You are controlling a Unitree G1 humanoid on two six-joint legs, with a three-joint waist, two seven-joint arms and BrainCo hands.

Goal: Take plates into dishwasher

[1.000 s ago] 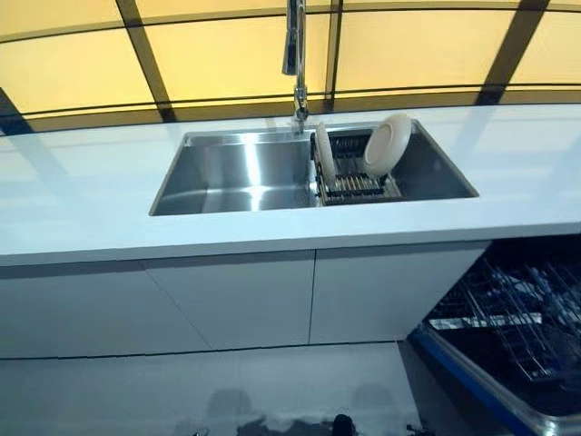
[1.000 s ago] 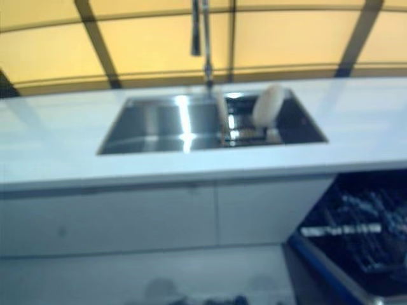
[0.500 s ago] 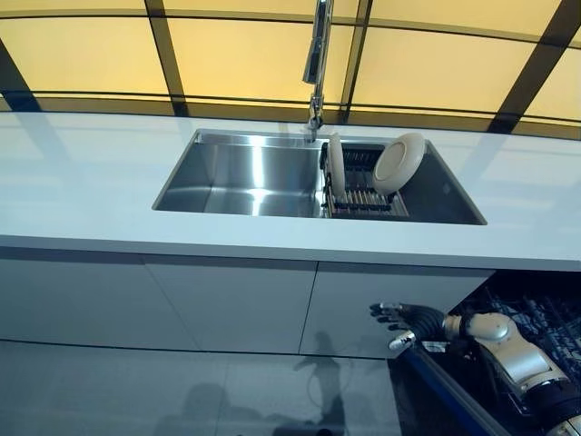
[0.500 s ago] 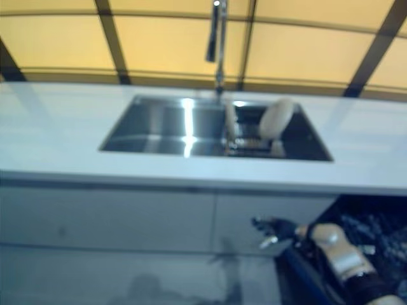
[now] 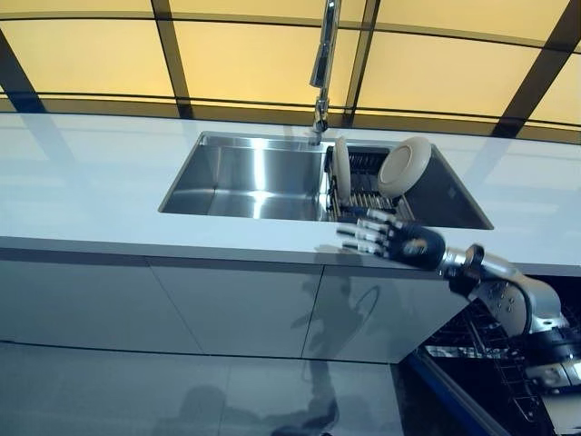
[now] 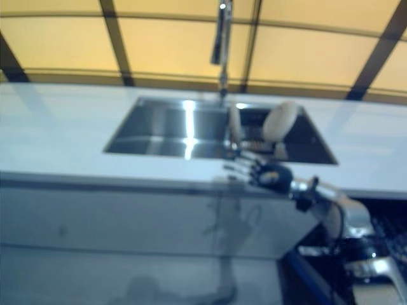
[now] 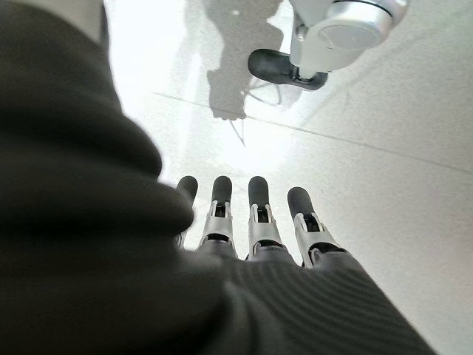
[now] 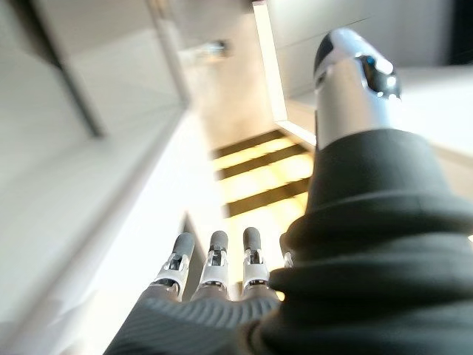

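Observation:
Two cream plates stand in a dark dish rack (image 5: pixel 365 189) at the right end of the steel sink (image 5: pixel 245 173). One plate (image 5: pixel 340 168) stands upright, edge-on; the other plate (image 5: pixel 404 165) leans against the rack's right side. My right hand (image 5: pixel 399 243) hovers over the counter's front edge just before the rack, open, fingers straight and pointing left along the edge, holding nothing. In the right wrist view its fingers (image 8: pixel 214 266) are straight too. My left hand (image 7: pixel 255 222) shows only in the left wrist view, open, over the floor.
A tall faucet (image 5: pixel 322 64) rises behind the sink. White counter (image 5: pixel 82 182) runs to both sides. White cabinet doors (image 5: pixel 227 309) lie below. The open dishwasher's wire rack (image 5: pixel 481 336) is at the lower right, under my right arm.
My right hand has risen from in front of the cabinet, below the counter, up to the counter edge by the dish rack. The plates have not moved; the camera shifted slightly.

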